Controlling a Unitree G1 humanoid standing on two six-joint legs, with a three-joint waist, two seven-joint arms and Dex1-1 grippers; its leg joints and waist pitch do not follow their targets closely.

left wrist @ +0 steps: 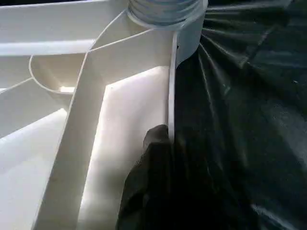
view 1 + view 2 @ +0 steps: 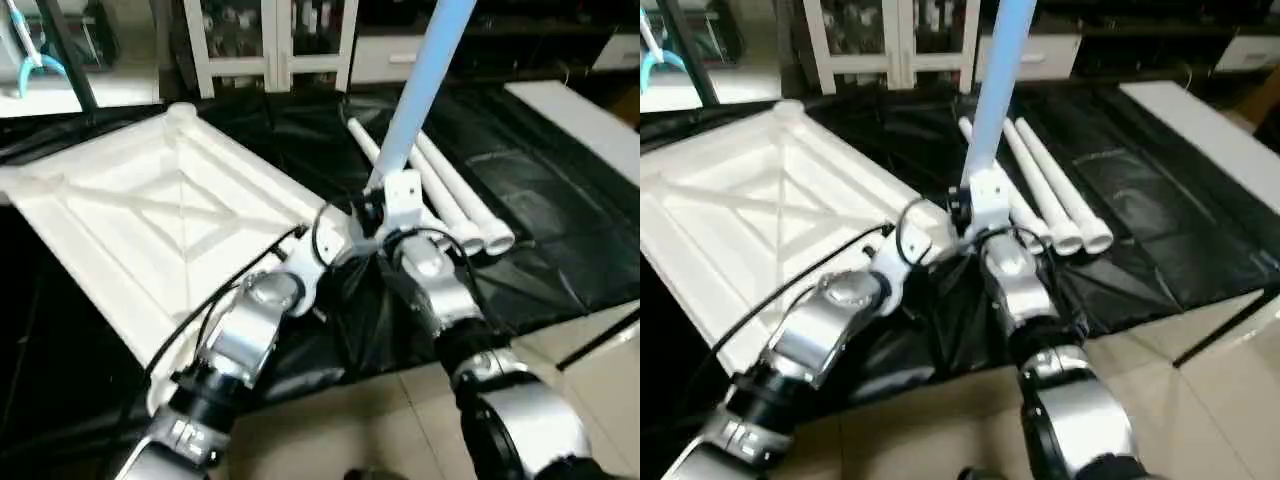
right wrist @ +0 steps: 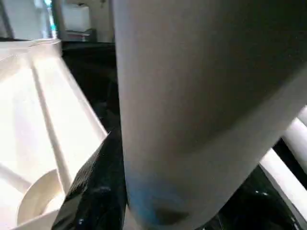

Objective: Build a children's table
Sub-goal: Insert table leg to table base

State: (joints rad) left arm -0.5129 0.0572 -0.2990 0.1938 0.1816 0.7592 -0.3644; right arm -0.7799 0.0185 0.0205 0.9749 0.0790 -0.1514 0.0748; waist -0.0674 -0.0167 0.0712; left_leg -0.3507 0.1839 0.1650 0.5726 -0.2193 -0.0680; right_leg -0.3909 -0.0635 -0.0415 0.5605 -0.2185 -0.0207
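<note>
With the tabletop lying ribs-up at nine o'clock on the black-covered table, the leg clamped in the right pincer is best kept upright over the near corner socket while the left pincer, closed together, is pressed on the rim.

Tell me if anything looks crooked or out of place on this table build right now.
The leg standing at the near corner socket of the upside-down tabletop leans to one side instead of rising straight. The right claw grips its lower end. Three more legs lie neatly together on the black sheet.
</note>
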